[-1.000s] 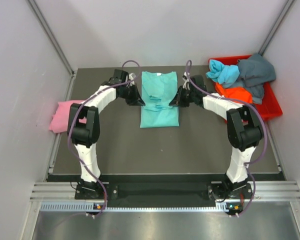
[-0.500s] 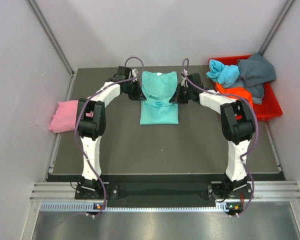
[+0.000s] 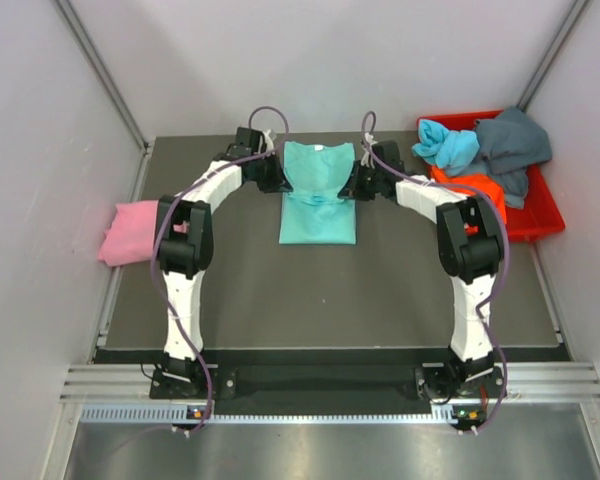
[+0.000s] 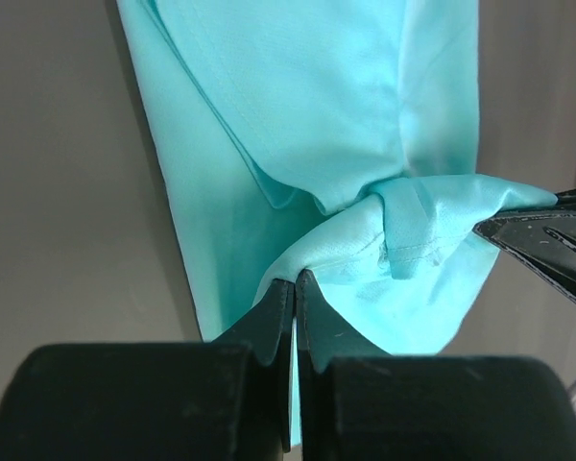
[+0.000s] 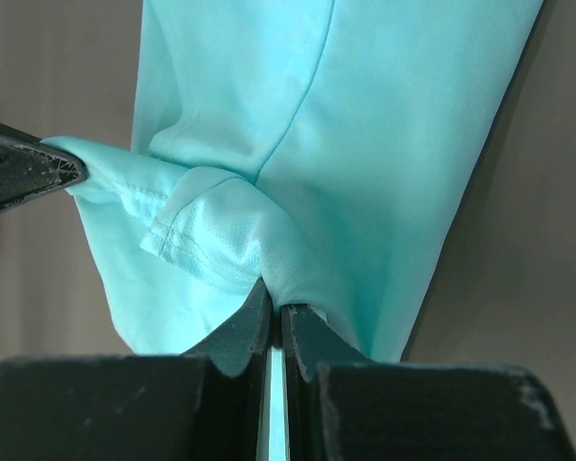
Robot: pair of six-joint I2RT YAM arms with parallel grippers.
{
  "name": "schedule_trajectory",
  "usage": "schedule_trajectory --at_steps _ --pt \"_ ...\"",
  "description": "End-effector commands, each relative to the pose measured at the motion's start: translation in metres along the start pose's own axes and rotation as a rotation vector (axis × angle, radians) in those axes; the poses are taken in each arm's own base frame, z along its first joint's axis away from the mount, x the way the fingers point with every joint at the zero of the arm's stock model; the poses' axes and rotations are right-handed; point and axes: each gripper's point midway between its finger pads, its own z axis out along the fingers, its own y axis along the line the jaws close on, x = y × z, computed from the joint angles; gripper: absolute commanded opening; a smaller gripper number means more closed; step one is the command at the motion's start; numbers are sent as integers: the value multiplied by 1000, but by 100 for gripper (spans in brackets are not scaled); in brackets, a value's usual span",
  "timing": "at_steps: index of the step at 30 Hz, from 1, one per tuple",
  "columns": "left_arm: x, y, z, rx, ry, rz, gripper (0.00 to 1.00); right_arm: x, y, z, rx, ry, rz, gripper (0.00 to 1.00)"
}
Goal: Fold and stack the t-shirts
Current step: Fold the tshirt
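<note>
The teal t-shirt (image 3: 318, 200) lies lengthwise at the middle back of the dark table, its sides folded in. My left gripper (image 3: 281, 183) is shut on its left edge (image 4: 365, 240), and my right gripper (image 3: 351, 188) is shut on its right edge (image 5: 259, 240). Both hold a pinched hem lifted over the shirt's middle. The opposite fingertip shows in each wrist view, the right one in the left wrist view (image 4: 542, 240) and the left one in the right wrist view (image 5: 29, 173). A folded pink t-shirt (image 3: 130, 231) lies at the table's left edge.
A red plastic bin (image 3: 540, 215) at the back right holds a light blue shirt (image 3: 447, 143), an orange shirt (image 3: 472, 187) and a dark grey-blue shirt (image 3: 512, 145). Grey walls close in the table on three sides.
Both grippers have moved toward the back of the table with the teal shirt's edges in them. The lower part of the shirt has drawn up and looks shorter.
</note>
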Motion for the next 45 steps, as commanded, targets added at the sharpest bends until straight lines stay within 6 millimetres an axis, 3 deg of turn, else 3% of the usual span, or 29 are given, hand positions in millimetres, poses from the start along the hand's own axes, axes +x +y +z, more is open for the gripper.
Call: schedule_trajectory --at_steps 1,4,7,8,9,10,12,13,14,15,17,18,20,21,23,25,30,45 --pt "-30 3 5 -10 -96 62 0 -31 1 6 -8 -82 -56 0" --pt "-41 4 6 -28 -125 83 3 -37 -2 7 12 -100 -65 0" --pt "-55 -2 -7 -47 -157 116 33 -48 3 -5 31 -125 -106 41" --pt "-57 -5 -13 -52 -162 121 39 -53 5 -12 43 -137 -116 79" --pt "-58 -8 -21 -54 -164 135 49 -58 3 -18 68 -152 -121 89" --pt "-62 -18 -38 -50 -178 146 50 -66 12 -34 68 -175 -129 92" --pt "-54 -19 -53 -62 -169 143 60 -62 7 -50 67 -171 -112 93" --pt "-56 -30 -72 -53 -193 150 61 -67 14 -67 51 -188 -106 93" --pt "-50 -31 -79 -35 -183 140 62 -65 11 -74 44 -186 -67 93" --pt "-30 -23 -77 -35 -138 101 62 -44 6 -75 21 -132 -35 92" --pt "-16 -26 -89 0 -112 67 62 -28 7 -86 -27 -98 44 87" --pt "8 -21 -85 30 -47 29 62 4 2 -84 -63 -20 100 86" --pt "28 -17 -84 42 3 -2 61 23 3 -88 -100 8 191 82" --pt "50 -11 -79 45 65 -30 60 51 -2 -87 -110 68 239 80" --pt "74 1 -72 38 130 -69 59 67 -3 -86 -119 92 272 78" --pt "87 5 -67 47 161 -99 59 85 -12 -84 -97 125 306 77" --pt "107 11 -54 76 214 -169 58 98 -13 -81 -106 168 337 75" --pt "125 27 -34 59 270 -233 56 104 -7 -52 -116 190 350 70"
